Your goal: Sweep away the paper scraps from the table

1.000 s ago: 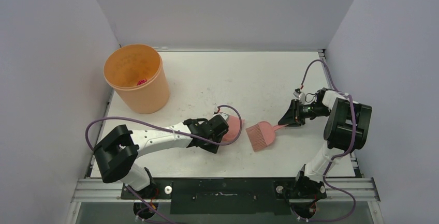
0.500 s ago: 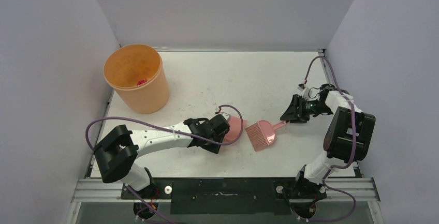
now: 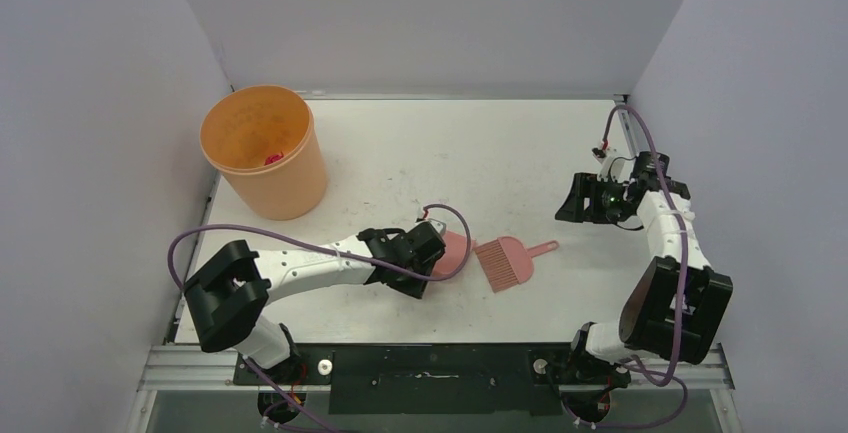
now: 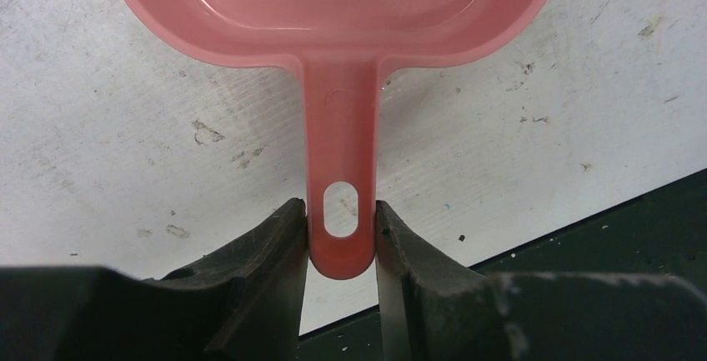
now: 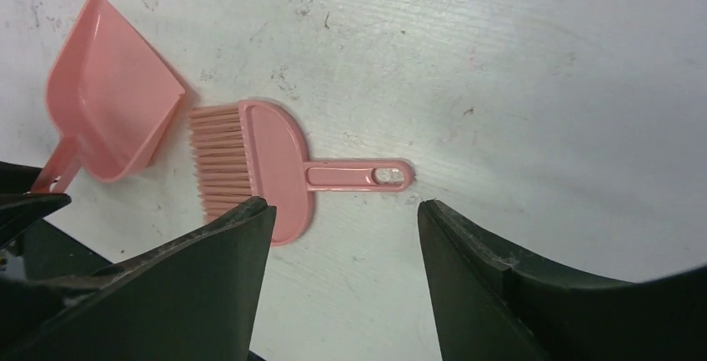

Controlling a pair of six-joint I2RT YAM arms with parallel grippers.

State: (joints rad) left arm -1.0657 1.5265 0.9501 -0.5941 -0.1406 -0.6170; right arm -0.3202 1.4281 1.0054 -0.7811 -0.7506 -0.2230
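the right hand (image 5: 343, 211) is standing with its fingers wide apart. a moment ago it was clamping the handle of the small pink plastic hand brush (image 5: 275, 161), and it has since let go and pulled back toward the far right. the brush is now lying flat on the white counter (image 3: 480, 143), free of any grip, its bristles facing left just beside the pink plastic dustpan (image 4: 342, 11). the left hand (image 4: 340, 228) is staying clamped on the end of the dustpan's handle, with the pan resting on the counter. no paper scraps are showing on the counter in any view. a single magenta wad (image 3: 272, 159) is lying inside the orange round bucket (image 3: 300, 183) at the far left. judging from this, the sweeping is looking finished and the tools are being set down.
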